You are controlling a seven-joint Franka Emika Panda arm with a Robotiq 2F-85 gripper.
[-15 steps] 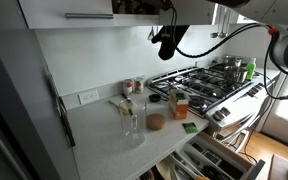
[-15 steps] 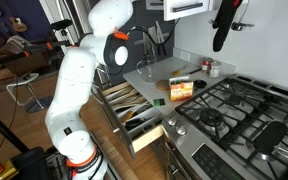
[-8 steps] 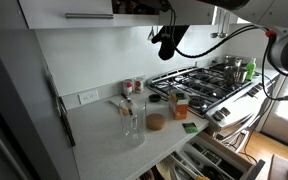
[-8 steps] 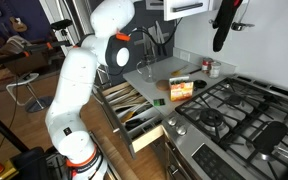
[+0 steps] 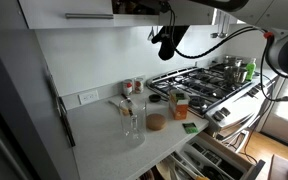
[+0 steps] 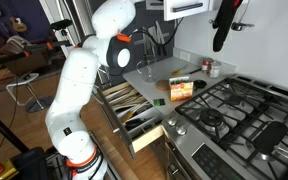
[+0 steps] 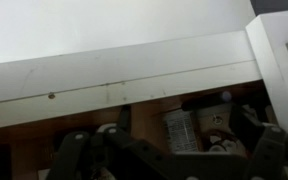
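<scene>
Gripper [image 5: 166, 42] hangs high above the counter, just in front of the open upper cabinet [image 5: 134, 7] and touching nothing. In the wrist view its two fingers [image 7: 76, 152] stand wide apart at the bottom edge with nothing between them. Beyond them runs the cabinet's white lower rail, and behind it sits a labelled bottle [image 7: 184, 127] on the wooden shelf, with other containers too dim to tell apart.

The stove is a steel gas range with black grates, and pots [image 5: 234, 68] stand on its far burners. Beside the stove runs a pale counter [image 5: 104, 140] along a plain white wall [image 5: 94, 60]. On the counter, nearest the stove, stands an orange box [image 5: 179, 103]. A flat brown disc [image 5: 156, 122] lies just past it, and farther from the stove is a clear glass [image 5: 131, 120]. Under the counter beside the stove, a drawer is pulled open, full of utensils.
</scene>
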